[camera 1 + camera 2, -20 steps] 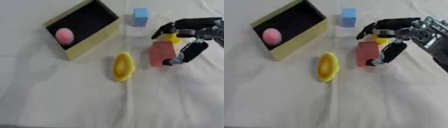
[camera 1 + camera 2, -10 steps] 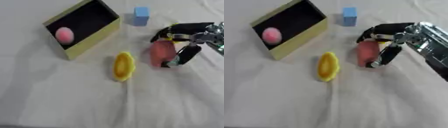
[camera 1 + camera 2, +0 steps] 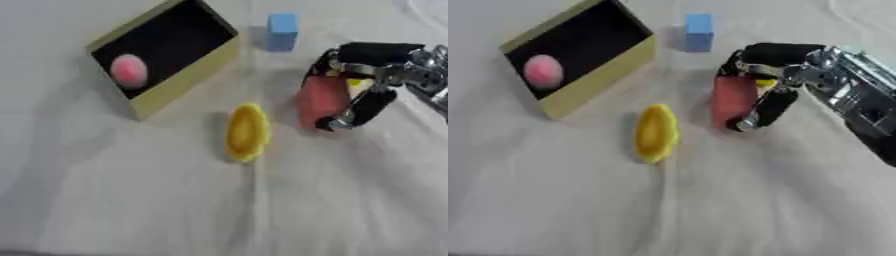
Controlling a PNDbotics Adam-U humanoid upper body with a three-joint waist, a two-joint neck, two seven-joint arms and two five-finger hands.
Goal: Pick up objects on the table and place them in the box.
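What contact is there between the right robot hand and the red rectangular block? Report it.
Touching. In the right eye view, the right robot hand has fingers over the red rectangular block's top and its thumb against the side.

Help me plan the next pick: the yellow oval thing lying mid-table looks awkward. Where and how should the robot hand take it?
Grip the yellow oval thing across its narrow middle, coming from above. It lies flat, long axis pointing away from the robot, so its left and right edges are nearest together there. The right robot hand is curled on the red block, so probably after that.
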